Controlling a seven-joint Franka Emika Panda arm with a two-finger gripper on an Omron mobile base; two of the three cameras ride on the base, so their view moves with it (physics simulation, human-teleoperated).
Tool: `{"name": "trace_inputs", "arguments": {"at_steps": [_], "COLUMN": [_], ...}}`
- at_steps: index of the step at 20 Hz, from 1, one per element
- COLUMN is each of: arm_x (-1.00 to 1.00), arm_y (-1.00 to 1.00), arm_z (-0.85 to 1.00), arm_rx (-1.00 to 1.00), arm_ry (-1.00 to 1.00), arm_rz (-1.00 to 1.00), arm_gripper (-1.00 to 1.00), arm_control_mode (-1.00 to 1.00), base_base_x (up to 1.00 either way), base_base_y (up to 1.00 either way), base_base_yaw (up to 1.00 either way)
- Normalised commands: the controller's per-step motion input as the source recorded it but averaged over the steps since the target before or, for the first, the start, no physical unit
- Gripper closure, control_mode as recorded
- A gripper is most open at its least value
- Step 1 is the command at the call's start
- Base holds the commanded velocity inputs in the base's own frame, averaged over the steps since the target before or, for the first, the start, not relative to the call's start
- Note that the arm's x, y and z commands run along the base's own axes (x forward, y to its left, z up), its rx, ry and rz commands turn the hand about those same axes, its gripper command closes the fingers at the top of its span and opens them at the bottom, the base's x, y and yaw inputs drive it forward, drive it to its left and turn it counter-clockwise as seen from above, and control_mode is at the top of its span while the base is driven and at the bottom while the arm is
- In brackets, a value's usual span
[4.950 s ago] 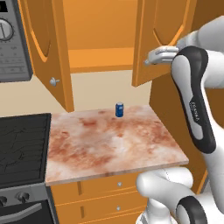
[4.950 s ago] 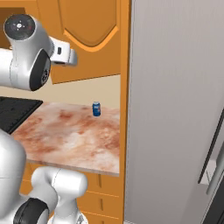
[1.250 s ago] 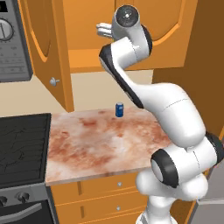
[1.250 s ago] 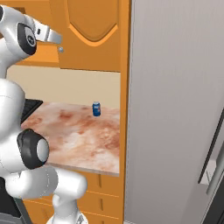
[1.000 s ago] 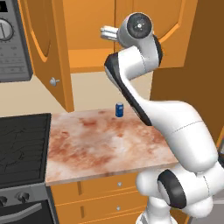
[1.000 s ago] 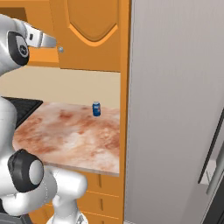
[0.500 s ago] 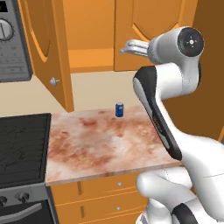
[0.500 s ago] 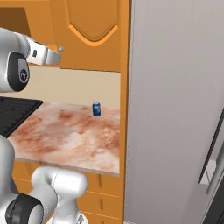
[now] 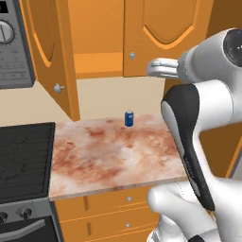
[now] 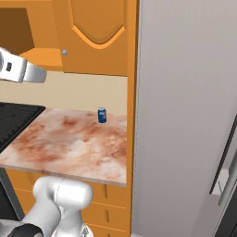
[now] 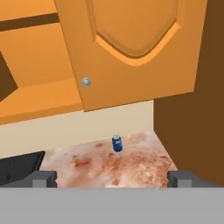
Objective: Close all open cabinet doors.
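The right cabinet door (image 9: 165,33) lies shut against the cabinet, its silver knob (image 9: 132,55) at its lower left corner. It also shows as the right cabinet door (image 10: 95,34) and the right cabinet door (image 11: 131,48). The left cabinet door (image 9: 49,56) stands open, swung out toward me over the counter's left end, with its knob (image 9: 58,88) low on it. Between them the bare cabinet shelf (image 9: 94,64) is exposed. My gripper (image 9: 152,69) hangs in the air in front of the shut door, apart from it. In the hand view my gripper (image 11: 112,178) is open with nothing between its fingers.
A small blue can (image 9: 128,118) stands at the back of the marble counter (image 9: 113,151). A black stove (image 9: 23,160) adjoins the counter's left side, a microwave (image 9: 12,42) hangs above it. Drawer fronts (image 9: 108,203) run below. A tall grey panel (image 10: 185,115) rises to the right.
The right cabinet door has swung from open to shut. My arm has drawn back from the cabinet and its hand has moved to the right and lower. The left door has not moved.
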Motion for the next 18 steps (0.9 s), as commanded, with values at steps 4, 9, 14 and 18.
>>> {"name": "trace_inputs", "arguments": {"at_steps": [4,9,14,18], "arm_x": [-0.96,-0.66,-0.75,-0.5], "arm_y": [-0.11,0.06,0.58,1.0], "arm_z": [-0.06,0.0,-0.01,-0.05], "arm_rx": [0.01,0.0,-0.04,-0.1], "arm_ry": [-0.06,-0.09,-0.03,0.0], "arm_rz": [0.02,0.01,-0.02,0.0], "arm_gripper": [-1.0,-1.0,-1.0,-1.0], "arm_control_mode": [-1.0,-1.0,-1.0,-1.0], "base_base_x": [0.0,0.0,0.0,0.0], "base_base_y": [0.0,0.0,0.0,0.0], "base_base_yaw": [0.0,0.0,0.0,0.0]}}
